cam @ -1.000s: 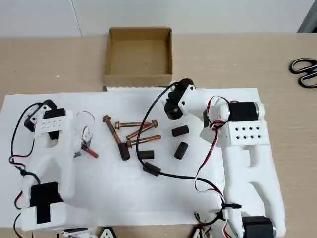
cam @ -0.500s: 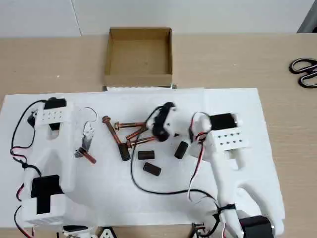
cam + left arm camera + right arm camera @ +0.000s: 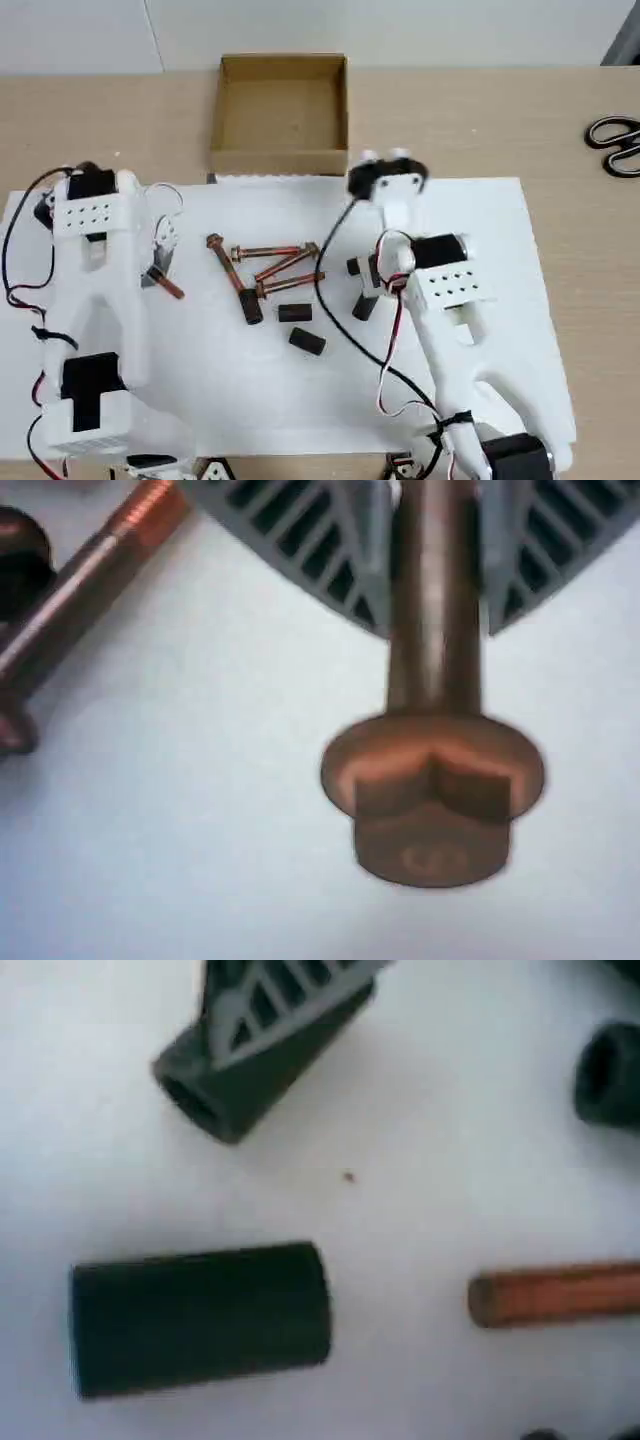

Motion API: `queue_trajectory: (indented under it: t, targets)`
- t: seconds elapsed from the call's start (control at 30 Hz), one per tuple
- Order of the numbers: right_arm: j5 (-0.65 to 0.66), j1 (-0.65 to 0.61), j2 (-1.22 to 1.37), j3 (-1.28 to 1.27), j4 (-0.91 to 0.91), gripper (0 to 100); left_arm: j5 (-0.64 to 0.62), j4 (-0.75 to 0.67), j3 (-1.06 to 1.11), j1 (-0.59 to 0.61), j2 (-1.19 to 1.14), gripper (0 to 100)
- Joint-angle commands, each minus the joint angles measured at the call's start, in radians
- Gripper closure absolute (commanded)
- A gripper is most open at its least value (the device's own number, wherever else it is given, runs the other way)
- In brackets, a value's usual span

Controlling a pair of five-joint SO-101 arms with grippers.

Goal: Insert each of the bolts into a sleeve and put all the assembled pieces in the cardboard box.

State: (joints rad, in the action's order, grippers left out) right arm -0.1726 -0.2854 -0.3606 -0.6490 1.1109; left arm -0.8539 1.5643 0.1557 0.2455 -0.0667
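My left gripper (image 3: pixel 158 262) is shut on a copper bolt (image 3: pixel 168 287) at the left of the white foam sheet; its hex head (image 3: pixel 432 800) hangs just over the sheet. Three loose bolts (image 3: pixel 285 267) lie mid-sheet. A fourth bolt (image 3: pixel 228 268) has a black sleeve (image 3: pixel 250 307) on its end. My right gripper (image 3: pixel 368 287) is open, low between two black sleeves (image 3: pixel 362 266) (image 3: pixel 361 309). One grey finger (image 3: pixel 290 1000) lies over a sleeve (image 3: pixel 215 1100), and another sleeve (image 3: pixel 200 1315) lies beside it. The cardboard box (image 3: pixel 283 152) stands empty behind the sheet.
Two more loose sleeves (image 3: pixel 294 313) (image 3: pixel 307 341) lie near the bolts. The right arm's black cable (image 3: pixel 340 320) trails over the sheet. Scissors (image 3: pixel 615 145) rest on the wooden table at the far right. A bolt tip (image 3: pixel 550 1295) lies close to the right gripper.
My right gripper swung from near the bolts to right above the two sleeves and came down low. My left gripper carried its bolt a little toward the back left.
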Motion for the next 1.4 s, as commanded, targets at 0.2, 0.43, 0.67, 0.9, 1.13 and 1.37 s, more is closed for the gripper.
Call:
queue_trajectory:
  t: [0.2,0.43,0.67,0.9,1.13,1.37]
  targets:
    - [-0.358,-0.027,0.012,0.006,0.119,71.3,-0.003,0.009,-0.050,-0.002,0.009,99]
    - [-0.376,-0.090,0.018,0.009,0.070,71.2,-0.003,0.011,-0.050,-0.005,0.009,99]
    - [-0.377,-0.093,0.021,-0.009,0.019,71.4,-0.003,0.011,-0.050,-0.005,0.009,99]
    - [-0.377,-0.140,0.104,-0.038,-0.067,71.4,-0.002,0.011,-0.050,-0.006,0.009,99]
    - [-0.377,-0.142,0.185,-0.026,-0.108,74.0,-0.002,0.011,-0.050,-0.006,0.009,99]
    - [-0.374,-0.104,0.191,-0.003,-0.101,96.1,-0.002,0.011,-0.050,-0.006,0.009,99]
